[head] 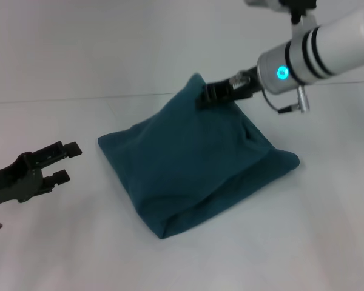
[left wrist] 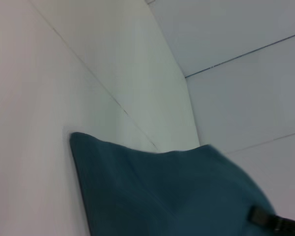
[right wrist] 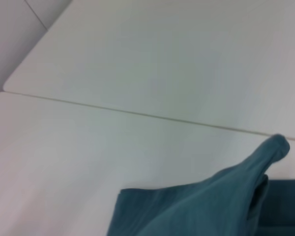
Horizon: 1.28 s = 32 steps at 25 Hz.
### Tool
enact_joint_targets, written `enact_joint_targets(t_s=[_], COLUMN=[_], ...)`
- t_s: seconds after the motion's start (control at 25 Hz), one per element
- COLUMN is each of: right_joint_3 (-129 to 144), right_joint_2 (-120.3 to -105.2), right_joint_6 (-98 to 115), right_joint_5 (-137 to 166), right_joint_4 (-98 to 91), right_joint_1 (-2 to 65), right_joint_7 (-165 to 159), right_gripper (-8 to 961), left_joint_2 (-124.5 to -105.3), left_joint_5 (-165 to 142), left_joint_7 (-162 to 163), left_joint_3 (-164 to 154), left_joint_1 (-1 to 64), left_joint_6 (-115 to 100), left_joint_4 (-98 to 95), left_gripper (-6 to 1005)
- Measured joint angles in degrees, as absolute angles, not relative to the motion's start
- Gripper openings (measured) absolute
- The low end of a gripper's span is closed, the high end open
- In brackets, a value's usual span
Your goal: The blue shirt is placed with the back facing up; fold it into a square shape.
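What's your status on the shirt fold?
Right gripper shut on shirt, far corner pinched and lifted. Left gripper open, beside the shirt, not touching. Shirt folded compact on table. Nothing in the way.

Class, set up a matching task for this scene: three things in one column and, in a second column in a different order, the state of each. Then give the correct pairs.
Column one:
1. left gripper
2. right gripper
3. blue shirt

Column two:
A. folded into a bundle on the white table, with its far corner lifted
B. open, holding nothing, beside the bundle and apart from it
C. shut on cloth at the raised far corner

Pairs: 1-B, 2-C, 3-A
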<state>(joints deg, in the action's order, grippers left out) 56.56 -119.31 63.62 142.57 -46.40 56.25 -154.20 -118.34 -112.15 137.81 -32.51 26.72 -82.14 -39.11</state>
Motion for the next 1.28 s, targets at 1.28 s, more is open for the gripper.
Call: enact_joint_targets(t_s=[1.28], right_joint_3=[60.08], right_joint_2=[-118.23], right_joint_6=[53.33], right_joint_5=[152.06], right_joint_4=[-38.04], right_joint_1=[57.31], right_joint_7=[-155.5], right_gripper=[82], left_joint_2=[-118.3], left_joint_5=[-112.15], left_joint_7=[137.86], left_joint_3=[-31.82], left_joint_1=[27.06], left_joint_6=[-81.36], left_joint_4=[-38.87], left_gripper=[880])
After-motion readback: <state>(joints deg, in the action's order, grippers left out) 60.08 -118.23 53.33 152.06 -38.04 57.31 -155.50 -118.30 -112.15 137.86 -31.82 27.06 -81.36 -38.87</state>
